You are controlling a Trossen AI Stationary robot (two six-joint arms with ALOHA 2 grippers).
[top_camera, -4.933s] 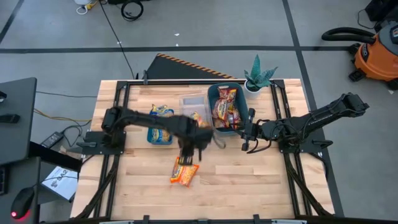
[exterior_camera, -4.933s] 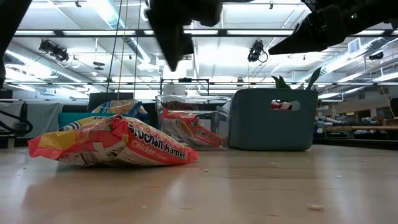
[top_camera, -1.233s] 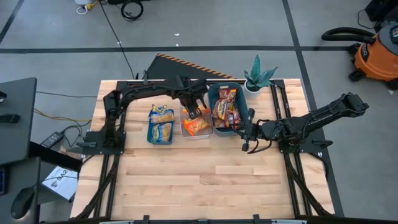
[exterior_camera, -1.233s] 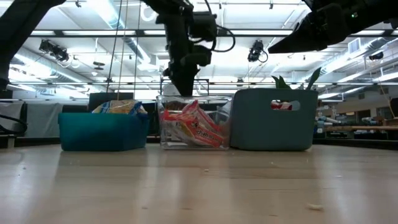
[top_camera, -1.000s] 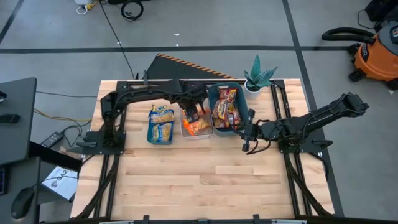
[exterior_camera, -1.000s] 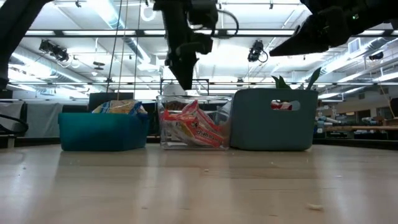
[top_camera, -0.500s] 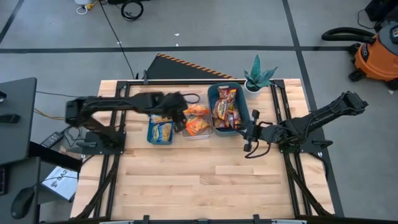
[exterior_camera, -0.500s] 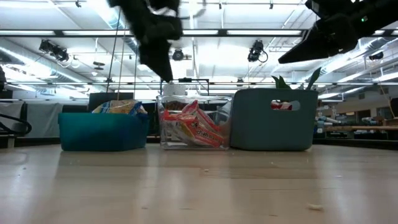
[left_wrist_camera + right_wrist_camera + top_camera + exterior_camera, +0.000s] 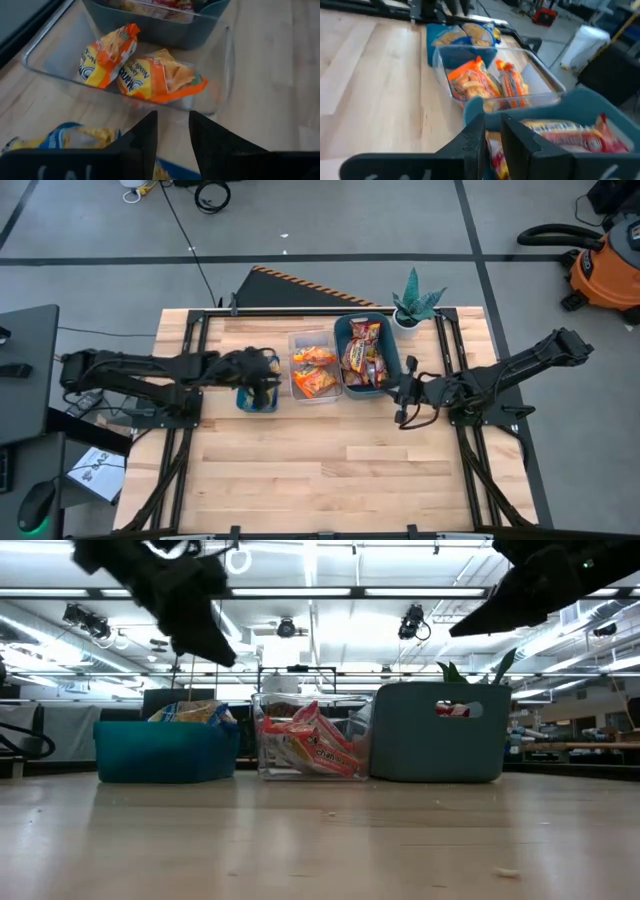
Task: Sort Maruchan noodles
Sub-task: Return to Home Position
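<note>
Facing two orange packets (image 9: 155, 80), left tool (image 9: 172, 131) empty.

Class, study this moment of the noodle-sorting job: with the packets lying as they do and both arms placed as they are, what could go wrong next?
1. The left gripper hangs empty, fingers apart, low over the blue bin; sweeping sideways, it might clip the clear bin or snag the blue-and-yellow packets.
2. The orange packets lie loosely heaped in the clear bin, so a knock might tip one out.
3. The right gripper waits beside the dark teal bin and might bump it.
</note>
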